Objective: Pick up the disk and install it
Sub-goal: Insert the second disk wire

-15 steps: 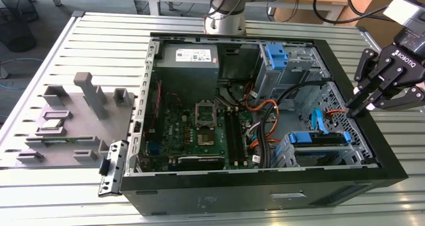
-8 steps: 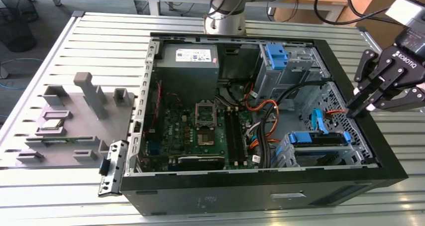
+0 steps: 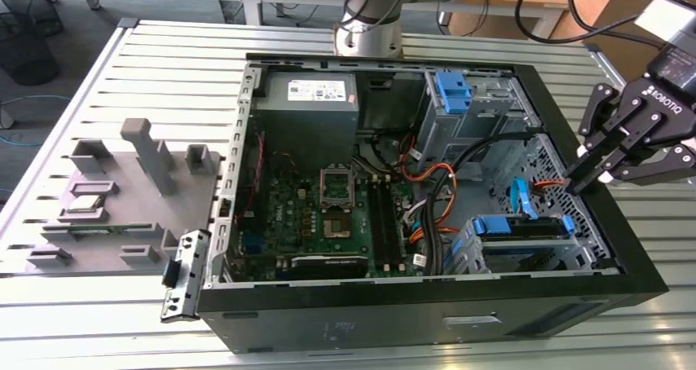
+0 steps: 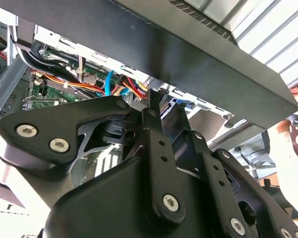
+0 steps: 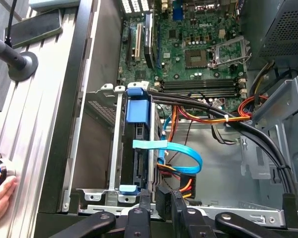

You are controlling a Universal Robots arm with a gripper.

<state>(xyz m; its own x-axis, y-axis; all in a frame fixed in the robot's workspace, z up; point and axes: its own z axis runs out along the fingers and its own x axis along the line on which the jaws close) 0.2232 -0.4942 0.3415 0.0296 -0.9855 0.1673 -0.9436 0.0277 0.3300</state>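
Black 2-finger gripper (image 3: 579, 173), fingers partly open and holding nothing, poised at the open black computer case's (image 3: 641, 260) edge on the exterior view's right. Flat silver disk in blue plastic bracket (image 5: 139, 148) sits upright in the adjacent drive cage. Judged rigid, moderately heavy, shock-sensitive; grasp by the bracket edges.

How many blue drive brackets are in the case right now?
2: one blue bracket in the upper bay by the power supply, one on the lower cage near the gripper. Others may be hidden.
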